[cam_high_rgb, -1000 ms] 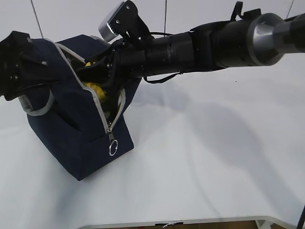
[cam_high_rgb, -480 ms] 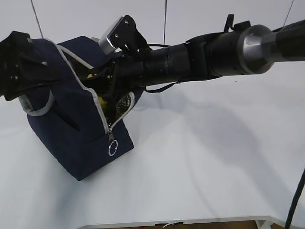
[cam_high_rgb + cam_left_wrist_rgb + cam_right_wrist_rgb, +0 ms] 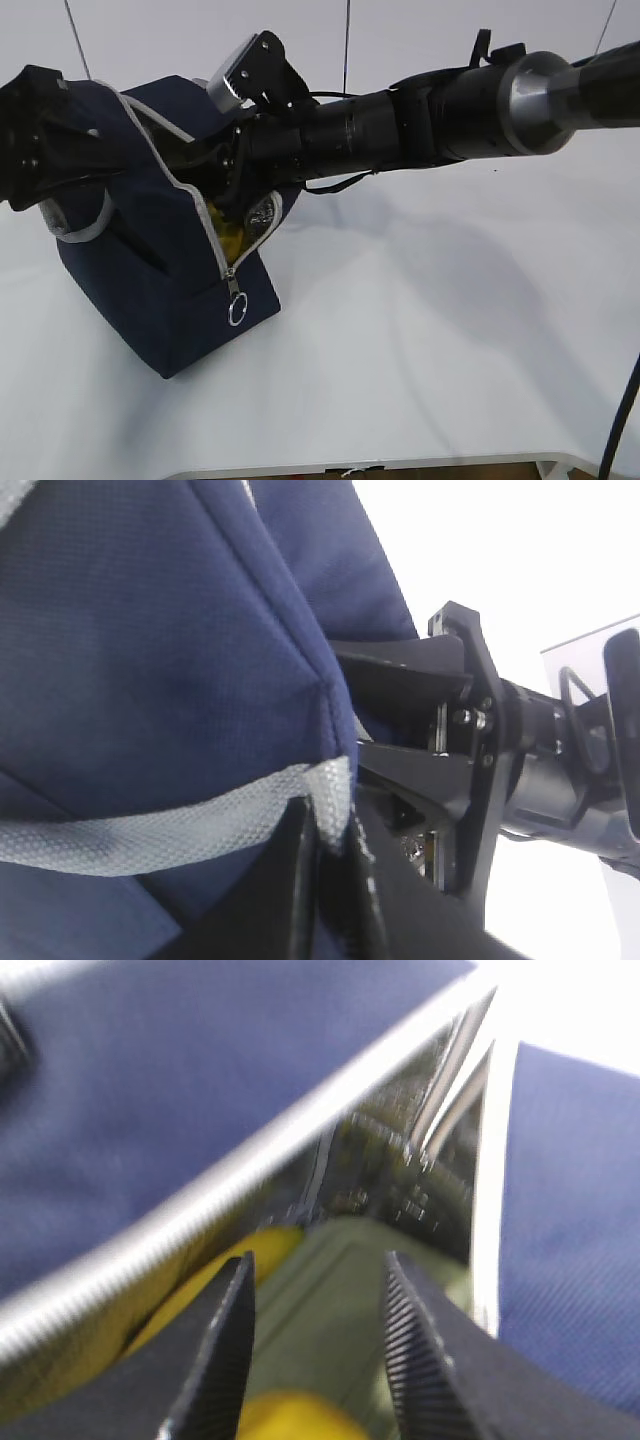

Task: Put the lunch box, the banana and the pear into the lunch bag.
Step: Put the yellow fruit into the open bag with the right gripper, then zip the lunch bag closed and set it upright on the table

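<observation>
From outside we see only the right arm entering the lunch bag [image 3: 160,270]. Its wrist camera shows us the right claw [image 3: 315,1345] open, empty, above the lunch box [image 3: 330,1300]; the left claw [image 3: 330,880] pinches the bag's edge

Left wrist view: navy-blue fabric lunch bag [image 3: 170,670] fills the frame, pinched at its grey strap.

The black left gripper [image 3: 335,880] sits at the lower edge of the bag, its two fingers [image 3: 285,890] pressed close together with the grey woven strap handle [image 3: 170,825] and a fold of navy cloth caught between them. The strap runs from the fingers off to the left across the bag's face. A seam ridge of the bag climbs from the pinch point toward the top of the frame. Just right of the bag, touching or nearly touching its edge, stands the other arm's black metal bracket [image 3: 465,750] and cylindrical body [image 3: 560,770], against white background.
</observation>
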Robot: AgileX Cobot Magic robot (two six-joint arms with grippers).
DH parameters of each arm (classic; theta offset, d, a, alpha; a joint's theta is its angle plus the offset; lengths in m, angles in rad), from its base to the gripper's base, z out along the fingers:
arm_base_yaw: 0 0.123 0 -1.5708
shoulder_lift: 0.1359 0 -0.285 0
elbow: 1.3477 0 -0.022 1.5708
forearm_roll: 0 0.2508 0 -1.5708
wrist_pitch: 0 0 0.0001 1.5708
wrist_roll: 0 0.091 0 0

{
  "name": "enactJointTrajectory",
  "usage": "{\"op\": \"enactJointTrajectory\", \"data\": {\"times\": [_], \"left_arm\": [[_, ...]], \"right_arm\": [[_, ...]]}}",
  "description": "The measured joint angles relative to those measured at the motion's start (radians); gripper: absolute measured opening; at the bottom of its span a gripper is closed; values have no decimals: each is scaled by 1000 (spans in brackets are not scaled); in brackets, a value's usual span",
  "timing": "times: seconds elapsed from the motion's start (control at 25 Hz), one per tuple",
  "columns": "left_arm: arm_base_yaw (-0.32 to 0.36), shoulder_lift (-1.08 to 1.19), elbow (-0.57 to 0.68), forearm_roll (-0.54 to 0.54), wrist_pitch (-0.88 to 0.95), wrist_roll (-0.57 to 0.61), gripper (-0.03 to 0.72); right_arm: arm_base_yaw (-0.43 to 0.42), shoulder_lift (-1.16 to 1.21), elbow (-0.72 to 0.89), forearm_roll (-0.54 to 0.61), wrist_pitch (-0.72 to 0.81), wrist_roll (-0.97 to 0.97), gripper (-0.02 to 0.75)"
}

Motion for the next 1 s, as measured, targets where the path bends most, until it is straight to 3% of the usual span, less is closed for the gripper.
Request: {"op": "enactJointTrajectory", "data": {"times": [0.6,1.0], "left_arm": [[0,1,0,5,0,0,8],[0,1,0,8,1,0,8]], "right_arm": [[0,-132,-1,-4,-56,22,354],[0,-241,-1,-10,-154,456,354]]}}
